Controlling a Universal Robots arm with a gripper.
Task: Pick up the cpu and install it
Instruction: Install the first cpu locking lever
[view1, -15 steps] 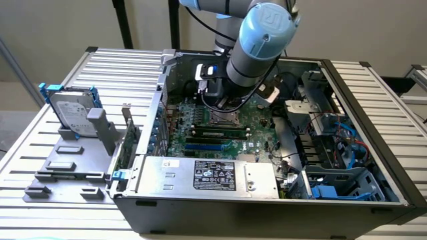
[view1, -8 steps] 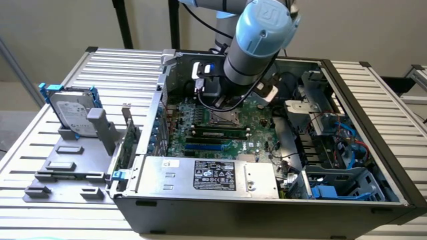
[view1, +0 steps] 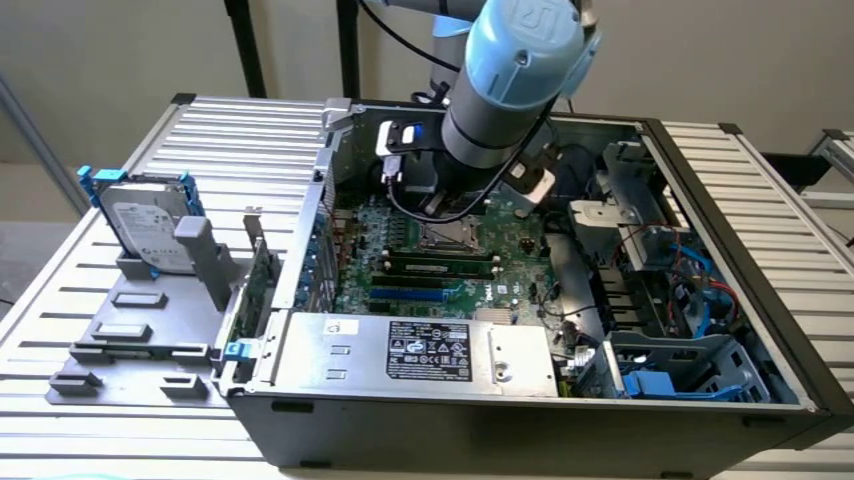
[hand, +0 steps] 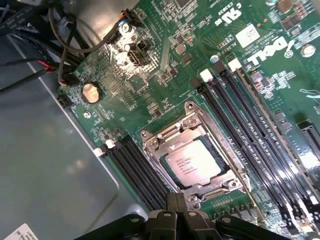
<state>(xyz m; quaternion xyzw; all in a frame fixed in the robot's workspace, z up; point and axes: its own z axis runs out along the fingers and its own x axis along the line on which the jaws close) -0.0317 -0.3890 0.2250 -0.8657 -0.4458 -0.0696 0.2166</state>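
The cpu, a small silver-grey square chip with printed text, lies flat in the motherboard socket, inside the socket's metal frame. My gripper hangs just above the board beside the socket. Its two dark fingers are pressed together with nothing between them, and they are clear of the chip. In the exterior view my arm reaches down into the open computer case, over the socket in the middle of the green board.
Black memory slots run along both sides of the socket. Loose cables and a coin battery lie nearby. A silver box with a black label fills the case front. A blue-framed hard drive stands on the grey holder outside.
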